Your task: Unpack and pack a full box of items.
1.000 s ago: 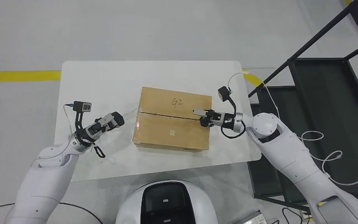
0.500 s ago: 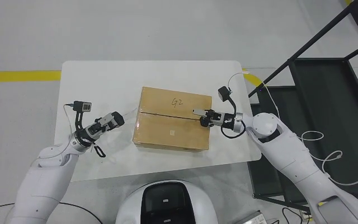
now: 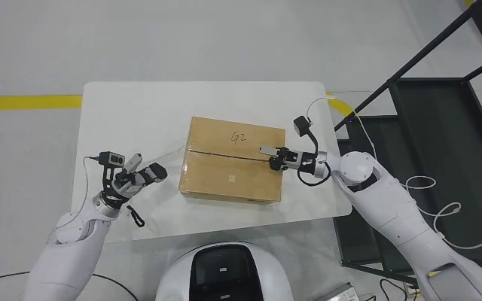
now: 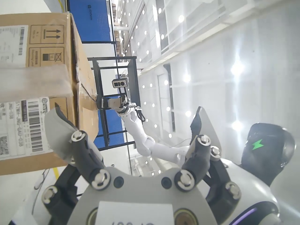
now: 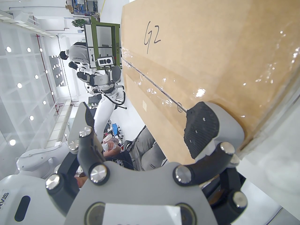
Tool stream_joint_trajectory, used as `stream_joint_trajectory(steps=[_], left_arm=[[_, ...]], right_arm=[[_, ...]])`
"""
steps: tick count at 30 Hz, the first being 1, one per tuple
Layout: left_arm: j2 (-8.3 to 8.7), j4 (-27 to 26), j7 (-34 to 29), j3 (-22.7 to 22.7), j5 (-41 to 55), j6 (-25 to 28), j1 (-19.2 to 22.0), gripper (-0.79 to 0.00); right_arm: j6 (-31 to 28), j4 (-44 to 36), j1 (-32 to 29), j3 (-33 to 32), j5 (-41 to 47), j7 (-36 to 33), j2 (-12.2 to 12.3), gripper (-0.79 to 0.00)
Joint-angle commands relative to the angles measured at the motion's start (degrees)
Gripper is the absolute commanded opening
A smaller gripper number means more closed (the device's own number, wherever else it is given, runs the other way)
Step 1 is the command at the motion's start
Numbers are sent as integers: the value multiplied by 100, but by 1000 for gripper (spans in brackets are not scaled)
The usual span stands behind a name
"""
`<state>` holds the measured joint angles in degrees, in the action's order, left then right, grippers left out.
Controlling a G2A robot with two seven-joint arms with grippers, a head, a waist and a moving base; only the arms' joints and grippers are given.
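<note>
A closed cardboard box (image 3: 232, 159), taped along its middle seam and marked by hand on top, stands mid-table. In the left wrist view, labels cover the box's (image 4: 35, 83) side. My left gripper (image 3: 153, 174) hangs open just left of the box, a short gap away, with nothing between its fingers (image 4: 58, 127). My right gripper (image 3: 273, 158) is open at the box's right edge, over the tape seam. One of its fingertips (image 5: 201, 127) lies on the box top (image 5: 199, 47) by the seam's end; the other is in free air.
The white table (image 3: 135, 113) has bare room behind and left of the box. A black metal rack (image 3: 422, 120) stands close to the table's right side. A yellow line (image 3: 38, 101) runs across the floor at the left.
My left gripper has shifted toward the table's front edge and turned at the wrist, staying open. The right gripper and the box have not moved.
</note>
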<state>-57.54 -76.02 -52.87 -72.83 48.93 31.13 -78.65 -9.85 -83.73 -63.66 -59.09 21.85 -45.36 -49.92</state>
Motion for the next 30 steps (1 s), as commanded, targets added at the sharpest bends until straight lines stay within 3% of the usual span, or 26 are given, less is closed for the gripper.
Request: stream_joint_trajectory(steps=[1, 14, 20, 21, 22, 23, 25, 30], left_arm=[[-29, 122, 94, 65, 54, -118, -31, 0], [-394, 1264, 852, 832, 209, -518, 648, 0], [-505, 1594, 902, 918, 379, -521, 749, 0], [-514, 1640, 911, 911, 367, -512, 763, -89], [-524, 1672, 929, 907, 348, -497, 774, -243], [-535, 1692, 934, 908, 350, -510, 781, -471], [-553, 1723, 954, 892, 352, -508, 800, -785], [-582, 1720, 1012, 813, 342, -481, 781, -785]], right_arm=[[0, 0, 0, 0, 0, 0, 0, 0], [0, 0, 0, 0, 0, 0, 0, 0], [0, 0, 0, 0, 0, 0, 0, 0], [0, 0, 0, 0, 0, 0, 0, 0], [0, 0, 0, 0, 0, 0, 0, 0], [0, 0, 0, 0, 0, 0, 0, 0], [0, 0, 0, 0, 0, 0, 0, 0], [0, 0, 0, 0, 0, 0, 0, 0]])
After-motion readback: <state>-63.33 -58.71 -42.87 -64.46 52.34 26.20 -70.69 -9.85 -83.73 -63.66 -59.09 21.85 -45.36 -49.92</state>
